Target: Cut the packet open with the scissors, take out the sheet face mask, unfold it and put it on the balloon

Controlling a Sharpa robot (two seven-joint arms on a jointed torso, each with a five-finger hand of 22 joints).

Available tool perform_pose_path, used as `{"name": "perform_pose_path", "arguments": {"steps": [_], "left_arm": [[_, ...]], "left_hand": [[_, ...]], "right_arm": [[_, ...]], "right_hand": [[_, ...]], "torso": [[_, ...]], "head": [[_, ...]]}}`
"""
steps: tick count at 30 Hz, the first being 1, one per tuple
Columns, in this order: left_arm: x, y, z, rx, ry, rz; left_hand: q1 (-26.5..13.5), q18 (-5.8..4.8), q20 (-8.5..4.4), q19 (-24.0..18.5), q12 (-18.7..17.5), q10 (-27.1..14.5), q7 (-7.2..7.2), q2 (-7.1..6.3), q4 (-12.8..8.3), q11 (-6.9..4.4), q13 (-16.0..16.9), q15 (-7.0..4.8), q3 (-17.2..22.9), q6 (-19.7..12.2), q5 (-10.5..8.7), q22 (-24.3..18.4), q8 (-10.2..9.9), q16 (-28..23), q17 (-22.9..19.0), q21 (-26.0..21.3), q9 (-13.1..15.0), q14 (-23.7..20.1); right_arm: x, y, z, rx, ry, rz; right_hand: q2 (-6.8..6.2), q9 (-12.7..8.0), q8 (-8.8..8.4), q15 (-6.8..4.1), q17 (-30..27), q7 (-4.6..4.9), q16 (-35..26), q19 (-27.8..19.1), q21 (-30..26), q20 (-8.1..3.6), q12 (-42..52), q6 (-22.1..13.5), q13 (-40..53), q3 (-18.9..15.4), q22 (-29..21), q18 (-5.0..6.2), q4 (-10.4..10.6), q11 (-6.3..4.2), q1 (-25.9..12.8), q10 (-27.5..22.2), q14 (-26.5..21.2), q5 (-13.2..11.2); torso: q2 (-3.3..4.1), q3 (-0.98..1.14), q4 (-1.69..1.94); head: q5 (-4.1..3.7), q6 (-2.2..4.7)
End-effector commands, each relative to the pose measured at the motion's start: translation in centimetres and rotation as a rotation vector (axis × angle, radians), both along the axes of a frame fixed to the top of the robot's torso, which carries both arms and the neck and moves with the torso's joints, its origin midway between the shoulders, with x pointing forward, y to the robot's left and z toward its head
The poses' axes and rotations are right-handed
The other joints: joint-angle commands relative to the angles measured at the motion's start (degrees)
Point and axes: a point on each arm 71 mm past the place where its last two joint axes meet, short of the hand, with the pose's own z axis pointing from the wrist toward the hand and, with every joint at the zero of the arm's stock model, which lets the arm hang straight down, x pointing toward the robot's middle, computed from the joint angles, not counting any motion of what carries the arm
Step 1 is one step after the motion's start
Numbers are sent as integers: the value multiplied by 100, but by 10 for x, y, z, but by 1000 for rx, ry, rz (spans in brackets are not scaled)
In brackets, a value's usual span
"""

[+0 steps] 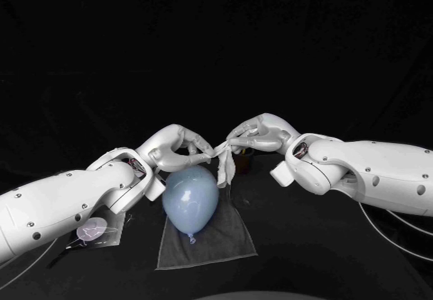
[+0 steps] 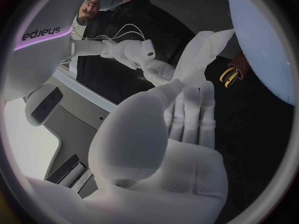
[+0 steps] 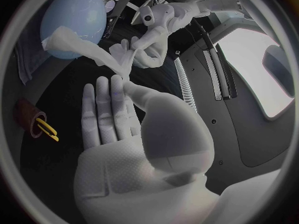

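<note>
A pale blue balloon (image 1: pixel 191 197) lies on a grey cloth (image 1: pixel 208 247) at the table's middle. Just above its far end my left hand (image 1: pixel 176 147) and right hand (image 1: pixel 257 134) each pinch the white sheet mask (image 1: pixel 224 164), which hangs crumpled between them. In the left wrist view the mask (image 2: pixel 202 50) rises past my fingers (image 2: pixel 190 109) toward the right hand (image 2: pixel 134 52), with the balloon (image 2: pixel 261 35) beside it. In the right wrist view the mask (image 3: pixel 102 55) stretches from in front of the balloon (image 3: pixel 72 17) to my fingertips (image 3: pixel 118 84). Yellow-handled scissors (image 2: pixel 229 75) stand in a brown holder.
The cut clear packet (image 1: pixel 95 231) lies on the table under my left forearm. The brown holder (image 3: pixel 28 117) with the scissors (image 3: pixel 47 129) stands just behind the balloon, well below both hands.
</note>
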Motion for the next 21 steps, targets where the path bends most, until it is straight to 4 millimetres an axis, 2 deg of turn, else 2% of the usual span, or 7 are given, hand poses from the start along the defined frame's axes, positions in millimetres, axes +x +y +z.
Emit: {"name": "perform_pose_path", "arguments": {"steps": [1,5,9,21], "left_arm": [[2,0,2,-31,7,8],[3,1,2,-41,12,12],[5,2,6,-51,14,17],[21,12,23,-45,-4,30]], "left_hand": [[-54,61,1,-19,-17,-38,27,-7,-22,-5,5,-10,34,-21,37,7,16,-35,5,24,-2,-43],[-72,59,5,-29,-26,-59,38,-1,-34,2,5,-4,52,-39,37,9,18,-38,5,25,8,-52],[-86,58,8,-37,-33,-75,46,4,-44,8,5,1,66,-52,37,10,21,-40,5,26,16,-59],[-180,48,45,-124,-87,-210,64,10,-103,63,-3,53,122,-89,37,20,81,-48,11,21,105,-160]], "right_arm": [[2,0,3,-104,-24,42],[6,-2,9,-139,-56,35],[10,-4,16,-166,-96,17],[22,-8,40,-244,-267,-10]], "right_hand": [[25,345,211,57,215,35,245,-156,-87,64,159,-52,148,19,-38,45,-110,36,-119,-275,-353,33],[80,440,382,99,455,54,610,-227,-129,106,485,-167,404,53,-56,50,-216,71,-226,-616,-723,30],[106,487,486,102,528,56,806,-230,-130,109,724,-232,568,94,-56,51,-282,74,-271,-787,-848,27],[120,523,587,78,554,56,985,-171,-90,88,978,-260,723,107,-35,52,-337,59,-276,-872,-852,28]], "torso": [[-1,-2,2],[0,-3,5],[-1,0,5],[-10,7,1]], "head": [[-16,0],[-22,4],[-36,13],[-50,41]]}}
